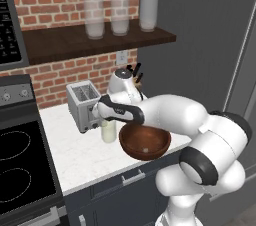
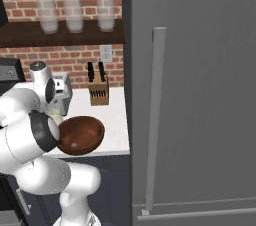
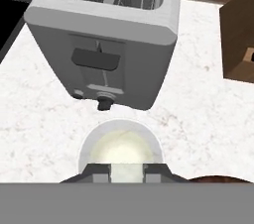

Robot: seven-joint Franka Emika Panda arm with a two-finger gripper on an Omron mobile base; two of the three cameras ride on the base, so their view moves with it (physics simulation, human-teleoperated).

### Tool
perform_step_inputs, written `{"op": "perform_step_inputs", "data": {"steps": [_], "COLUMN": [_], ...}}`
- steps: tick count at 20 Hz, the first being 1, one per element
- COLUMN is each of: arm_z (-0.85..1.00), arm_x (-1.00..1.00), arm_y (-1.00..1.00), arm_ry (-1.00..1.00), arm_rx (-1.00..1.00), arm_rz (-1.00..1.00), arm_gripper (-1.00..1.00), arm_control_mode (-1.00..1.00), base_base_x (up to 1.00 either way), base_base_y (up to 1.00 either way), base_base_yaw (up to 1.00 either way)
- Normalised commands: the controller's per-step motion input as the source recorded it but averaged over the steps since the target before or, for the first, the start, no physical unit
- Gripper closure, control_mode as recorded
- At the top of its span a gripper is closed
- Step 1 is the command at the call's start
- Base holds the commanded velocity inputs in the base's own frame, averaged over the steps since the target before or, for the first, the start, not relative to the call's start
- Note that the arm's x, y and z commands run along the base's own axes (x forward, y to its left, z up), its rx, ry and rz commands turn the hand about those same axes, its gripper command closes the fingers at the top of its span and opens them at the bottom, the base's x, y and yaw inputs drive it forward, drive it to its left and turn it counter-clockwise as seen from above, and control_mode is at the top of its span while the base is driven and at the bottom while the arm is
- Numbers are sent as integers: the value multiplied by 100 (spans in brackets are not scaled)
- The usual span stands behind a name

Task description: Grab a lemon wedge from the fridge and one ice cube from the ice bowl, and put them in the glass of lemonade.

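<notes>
One ice cube [image 3: 127, 172] between fingers [image 3: 99, 173], above glass of lemonade [image 3: 120, 144]

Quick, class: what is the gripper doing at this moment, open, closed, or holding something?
Gripper: shut on a small pale translucent piece, apparently the ice cube, directly above the glass of lemonade.

In the hand view the glass of lemonade [image 3: 120, 148] sits at 6 o'clock, its open mouth unobstructed from above. The toaster [image 3: 106, 34] blocks 12 o'clock just beyond it, and the knife block [image 3: 240, 39] stands at 2 o'clock. Bare counter [image 3: 39, 104] lies open at 9 and 3 o'clock. The ice bowl [image 1: 145, 142] crowds the glass's right side.
</notes>
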Motion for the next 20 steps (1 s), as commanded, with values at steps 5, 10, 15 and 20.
{"op": "perform_step_inputs", "data": {"steps": [5,10,15,20], "arm_z": [3,-1,-8,-16], "arm_x": [0,0,0,0], "arm_y": [0,1,1,6], "arm_ry": [1,0,0,-1], "arm_rx": [0,0,1,0], "arm_rz": [2,3,2,0], "arm_gripper": [100,100,100,100], "arm_control_mode": [-100,-100,-100,-100], "base_base_x": [0,0,0,0], "base_base_y": [0,0,0,0], "base_base_yaw": [0,0,0,0]}}
